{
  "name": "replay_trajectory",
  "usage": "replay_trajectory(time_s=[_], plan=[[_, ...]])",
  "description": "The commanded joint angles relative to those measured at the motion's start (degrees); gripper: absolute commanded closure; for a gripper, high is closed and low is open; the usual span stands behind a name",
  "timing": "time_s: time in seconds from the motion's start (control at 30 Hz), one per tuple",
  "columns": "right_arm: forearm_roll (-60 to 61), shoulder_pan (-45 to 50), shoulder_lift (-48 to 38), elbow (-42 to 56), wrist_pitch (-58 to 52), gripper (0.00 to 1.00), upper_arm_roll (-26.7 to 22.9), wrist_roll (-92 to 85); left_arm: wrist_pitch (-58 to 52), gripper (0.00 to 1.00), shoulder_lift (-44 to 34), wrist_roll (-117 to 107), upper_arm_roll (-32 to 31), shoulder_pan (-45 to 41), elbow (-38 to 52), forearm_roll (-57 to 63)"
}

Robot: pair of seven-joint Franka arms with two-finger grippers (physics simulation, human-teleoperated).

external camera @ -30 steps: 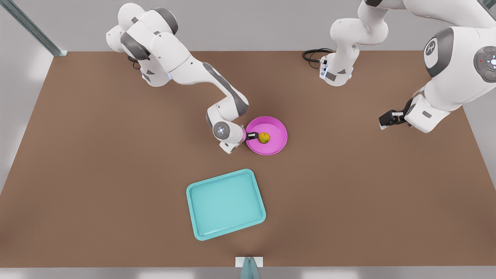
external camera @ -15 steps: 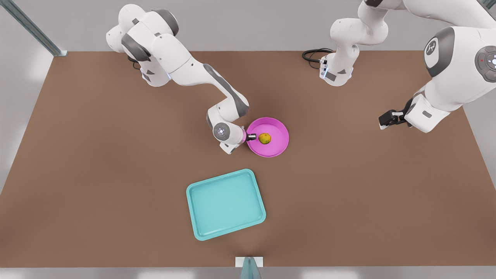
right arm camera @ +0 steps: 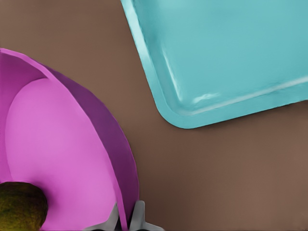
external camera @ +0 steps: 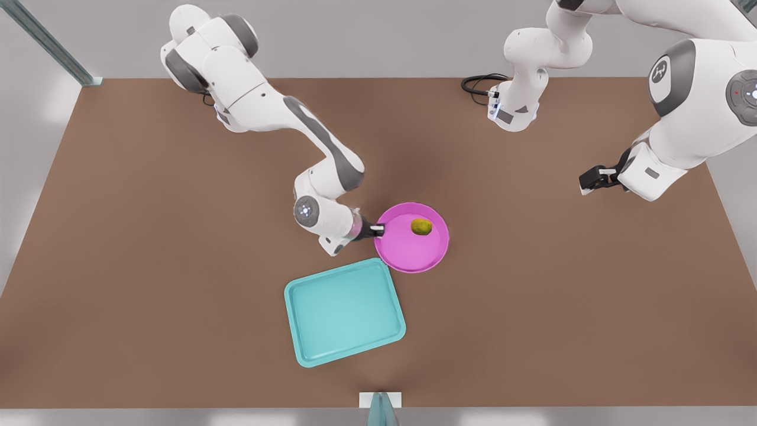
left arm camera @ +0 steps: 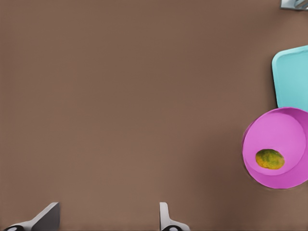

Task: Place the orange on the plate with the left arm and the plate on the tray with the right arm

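Note:
The pink plate (external camera: 408, 254) (right arm camera: 57, 144) (left arm camera: 288, 134) hangs tilted just off the turquoise tray's (external camera: 345, 312) (right arm camera: 226, 53) (left arm camera: 293, 77) far corner. My right gripper (external camera: 377, 229) (right arm camera: 126, 219), on the front view's left, is shut on the plate's rim. The orange (external camera: 421, 226) (right arm camera: 19, 207) (left arm camera: 269, 159) lies inside the plate, toward the side away from that gripper. My left gripper (external camera: 591, 177) (left arm camera: 106, 221) waits open and holds nothing, high over bare table at the front view's right, well away from the plate.
A black cable (external camera: 480, 83) lies by the arm base at the back. A small grey post (external camera: 379, 407) stands at the table's front edge. Brown tabletop spreads wide on both sides of the tray.
The right gripper has carried the plate toward the tray, from the table's middle to the tray's far corner. The orange has shifted across the plate, away from the gripper. The left arm hardly moved.

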Motion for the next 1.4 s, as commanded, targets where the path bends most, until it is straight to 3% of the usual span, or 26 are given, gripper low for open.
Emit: replay_trajectory(time_s=[0.0, 0.3, 0.6, 0.63, 0.67, 0.9, 0.97, 1.0, 1.03, 1.1, 1.37], plan=[[-0.1, -3.48, -0.07, 0.18, -0.78, 0.79, -0.03, -1.06, -0.49, 0.0, -0.05, 0.18, -0.06, 0.01, 0.03, 0.01], [-0.27, -14.99, 2.48, 2.64, -0.26, 0.79, -0.12, -4.31, -0.4, 0.0, 0.12, 0.18, -0.06, 0.01, 0.03, 0.1], [-0.27, -14.73, 6.52, 7.47, 1.68, 0.79, -0.56, -4.66, -0.4, 0.0, 0.21, 0.18, -0.06, 0.01, 0.03, 0.01], [0.08, -14.38, 6.17, 7.47, 1.59, 0.66, -0.56, -4.66, -0.4, 0.0, 0.21, 0.18, -0.06, 0.01, 0.03, 0.01], [0.08, -14.38, 5.82, 7.3, 1.68, 0.0, -0.56, -4.66, -0.4, 0.0, 0.21, 0.09, -0.06, 0.01, 0.03, 0.1], [-0.54, -14.11, 1.34, 3.08, -0.08, 0.0, -0.56, -6.76, -0.32, 0.0, 0.47, 0.18, -0.06, 0.01, 0.03, -0.17], [-11.23, -19.99, -4.2, 1.31, -22.02, 0.0, -4.16, -22.04, -0.05, 0.0, 1.09, -0.52, -0.06, 0.01, 0.03, -0.25], [-30.32, -25.27, -8.59, 7.46, -39.18, 0.0, -4.25, -35.5, -0.14, 0.0, 2.4, -0.61, -0.06, 0.09, 0.03, -0.34], [-37.34, -25.72, -15.16, 7.56, -41.65, 0.0, -4.34, -37.88, -0.14, 0.0, 2.49, -0.61, -0.06, 0.01, 0.03, -0.25], [-40.09, -25.63, -24.15, 7.47, -47.54, 0.0, -4.34, -37.97, -0.4, 0.0, 2.49, -0.61, 0.2, 0.09, 0.73, -1.84], [-40.09, -25.54, -28.46, 6.59, -50.0, 0.0, -5.3, -37.8, -1.46, 0.0, 2.58, -0.26, -0.06, 0.09, 0.73, -1.66]])
